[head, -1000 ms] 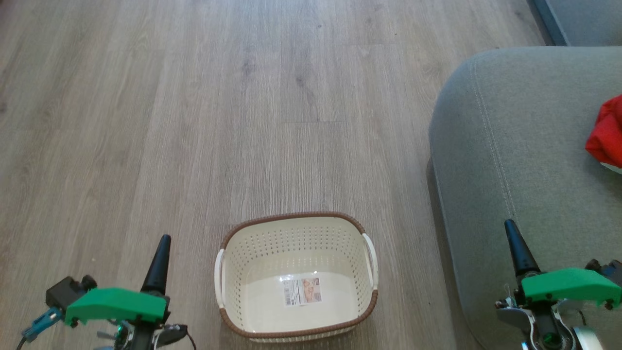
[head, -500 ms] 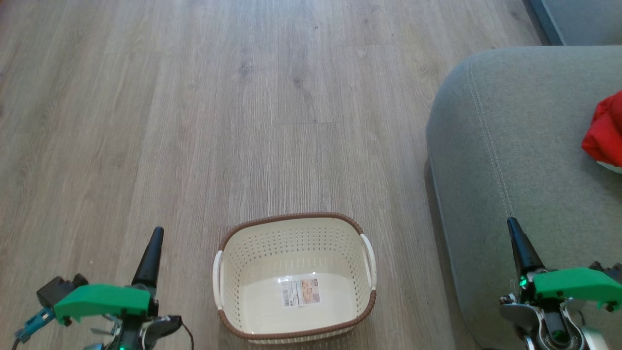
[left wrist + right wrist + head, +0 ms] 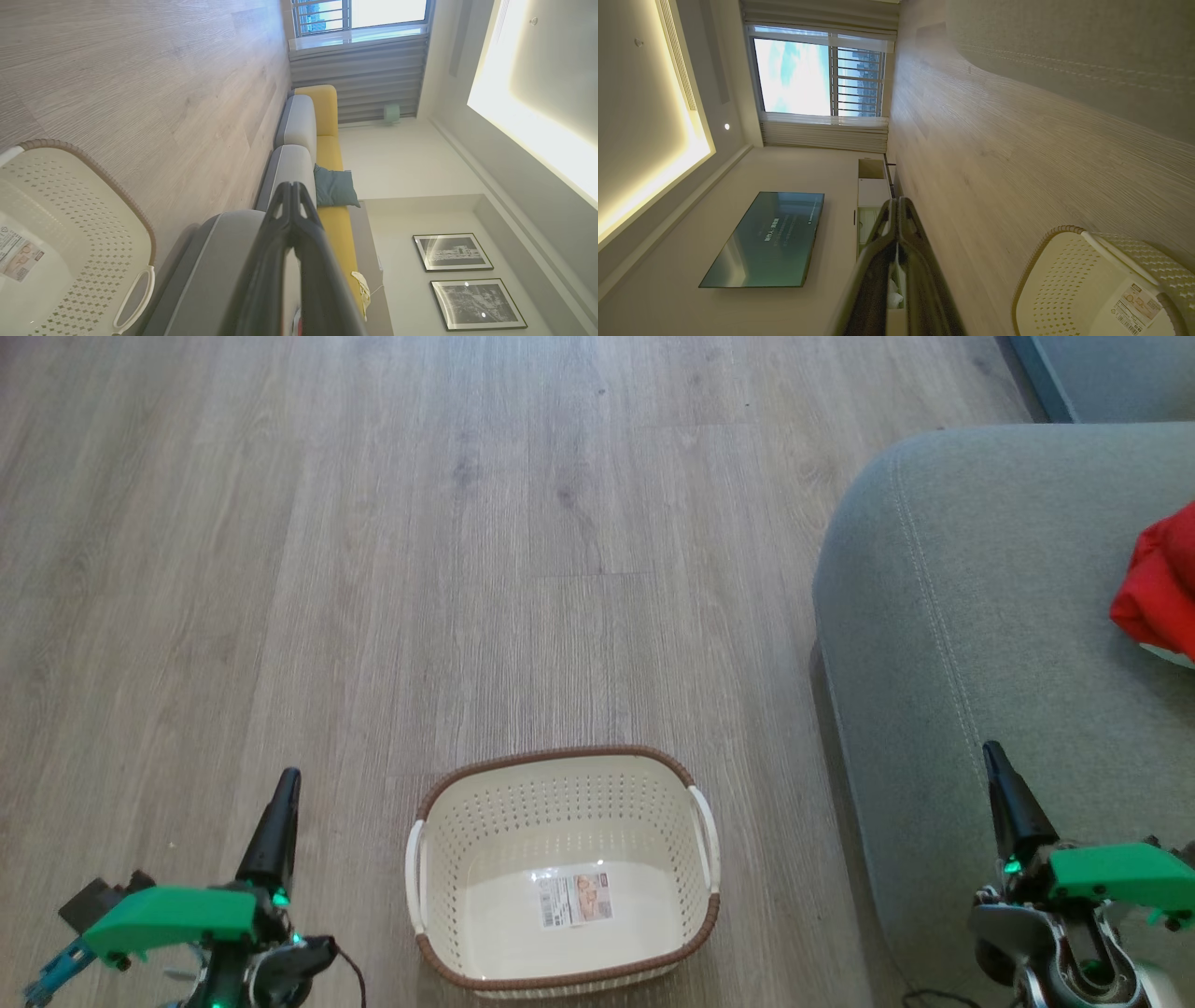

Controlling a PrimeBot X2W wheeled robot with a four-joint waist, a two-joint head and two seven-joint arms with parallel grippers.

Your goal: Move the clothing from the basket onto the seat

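Both the left gripper (image 3: 285, 793) and right gripper (image 3: 999, 770) stay clenched, now spread slightly wider either side of the basket (image 3: 560, 803); the clothing (image 3: 1158, 583) lies on the seat (image 3: 980, 616), beyond the right jaws.

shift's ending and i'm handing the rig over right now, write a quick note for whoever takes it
Left gripper: shut, holding nothing, left of the basket.
Right gripper: shut, holding nothing, near the seat edge.
Basket stands on the floor, only its label inside. Red clothing lies on the seat, partly cut off by the head view's edge.
Done: basket emptied, clothing on seat.
Left: probably nothing; check the cut-off side.
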